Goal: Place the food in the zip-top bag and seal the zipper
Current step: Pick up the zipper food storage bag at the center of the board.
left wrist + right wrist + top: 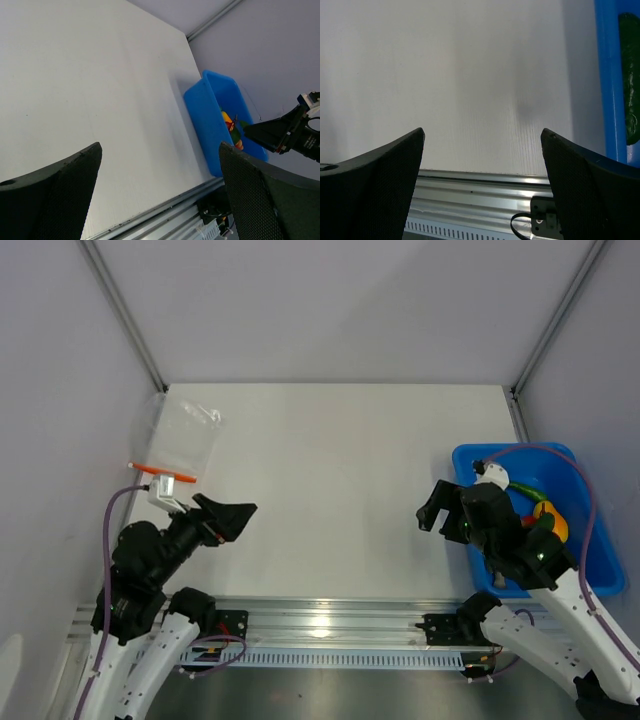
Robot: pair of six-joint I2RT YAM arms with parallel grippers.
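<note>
**Robot lab test cell, not anybody's kitchen**

Plain white table [330,490] boxed in by blank pale panels [330,300], with metal struts [125,318] running up the corners. It's a built enclosure, not a room people live in. The left arm [150,560] and right arm [520,540] are bolted to an aluminium rail [330,615] along the near edge, with purple cables [107,540] looping off them. The only "food" is plastic toy produce [553,520] in a blue bin [600,565] — staged props, very lab.
</note>
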